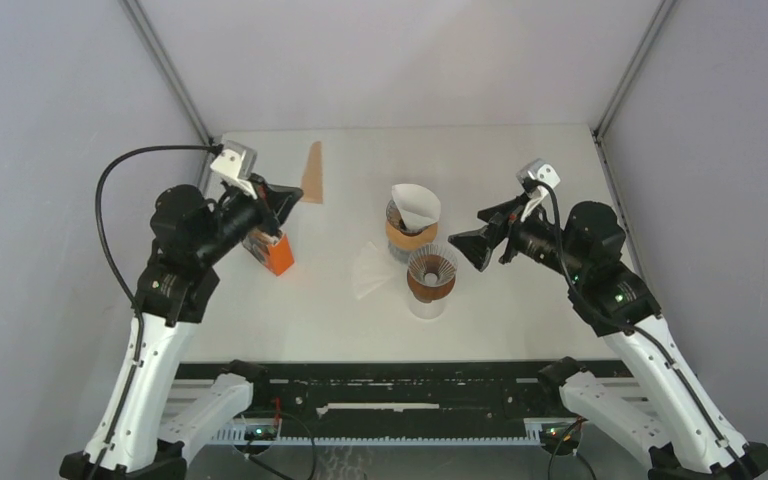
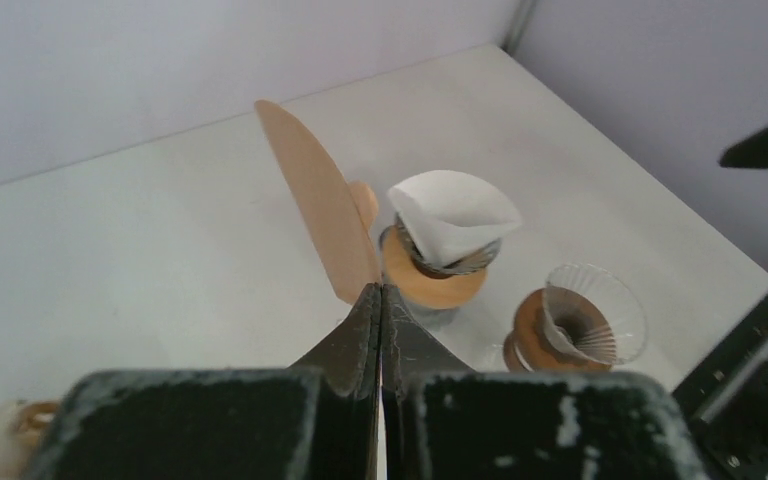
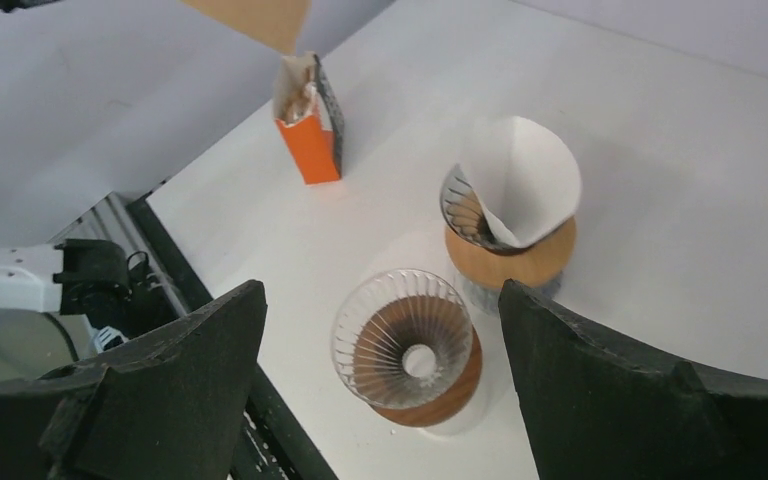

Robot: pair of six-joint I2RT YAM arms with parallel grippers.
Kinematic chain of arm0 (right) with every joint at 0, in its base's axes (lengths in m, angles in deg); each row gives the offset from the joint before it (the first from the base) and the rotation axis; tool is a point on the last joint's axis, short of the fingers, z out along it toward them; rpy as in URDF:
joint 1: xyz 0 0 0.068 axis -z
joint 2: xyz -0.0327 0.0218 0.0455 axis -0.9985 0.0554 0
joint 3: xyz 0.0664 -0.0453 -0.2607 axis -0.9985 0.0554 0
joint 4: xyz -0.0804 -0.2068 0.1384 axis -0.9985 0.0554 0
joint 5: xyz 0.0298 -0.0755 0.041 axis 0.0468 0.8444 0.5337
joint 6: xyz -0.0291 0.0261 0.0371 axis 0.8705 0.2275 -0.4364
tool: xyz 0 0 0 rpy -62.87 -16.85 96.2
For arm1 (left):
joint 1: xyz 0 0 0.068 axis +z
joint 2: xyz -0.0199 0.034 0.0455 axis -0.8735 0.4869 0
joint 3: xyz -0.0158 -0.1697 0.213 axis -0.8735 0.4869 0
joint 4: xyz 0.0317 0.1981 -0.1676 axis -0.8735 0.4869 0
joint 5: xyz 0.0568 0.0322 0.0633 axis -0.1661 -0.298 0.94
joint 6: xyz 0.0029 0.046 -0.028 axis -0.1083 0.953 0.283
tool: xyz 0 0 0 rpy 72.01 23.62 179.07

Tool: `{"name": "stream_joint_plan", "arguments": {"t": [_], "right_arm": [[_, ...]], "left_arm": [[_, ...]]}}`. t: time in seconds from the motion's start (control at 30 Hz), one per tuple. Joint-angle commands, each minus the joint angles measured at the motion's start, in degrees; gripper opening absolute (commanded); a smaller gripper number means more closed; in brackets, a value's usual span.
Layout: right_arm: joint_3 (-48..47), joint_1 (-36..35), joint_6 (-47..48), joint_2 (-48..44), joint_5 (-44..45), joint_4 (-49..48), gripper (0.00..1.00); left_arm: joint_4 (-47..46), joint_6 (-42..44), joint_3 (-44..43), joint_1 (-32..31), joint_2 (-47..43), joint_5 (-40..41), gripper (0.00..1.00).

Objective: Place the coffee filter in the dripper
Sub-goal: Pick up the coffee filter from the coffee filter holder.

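Left jaws clenched on flat tan filter (image 2: 320, 195), right jaws spread near ribbed dripper (image 3: 380, 340)

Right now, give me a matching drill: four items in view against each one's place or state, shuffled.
Items
1. brown coffee filter
2. white coffee filter
3. near glass dripper
4. orange filter box

Place or state
A. standing upright, left of both drippers
B. pinched between the left fingers
C. empty, no filter in it
D. seated in the far dripper

Pairs: 1-B, 2-D, 3-C, 4-A
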Motion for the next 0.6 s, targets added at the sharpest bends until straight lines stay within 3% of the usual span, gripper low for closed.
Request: {"name": "stream_joint_plan", "arguments": {"t": [0.0, 0.23, 0.57], "right_arm": [[-3.8, -2.9, 2.6, 1.6, -2.2, -4.4, 0.94], [-8.3, -8.3, 1.2, 6.2, 2.7, -4.3, 0.93], [-10.7, -10.7, 1.4, 7.4, 7.1, -3.7, 0.89]], "left_arm": [[-6.1, 4.3, 1.1, -5.1, 0.5, -3.7, 0.00], [-12.9, 2.5, 2.9, -13.3, 2.3, -3.2, 0.00], [-17.6, -1.4, 5.2, -21.7, 4.9, -2.5, 0.00]]}}
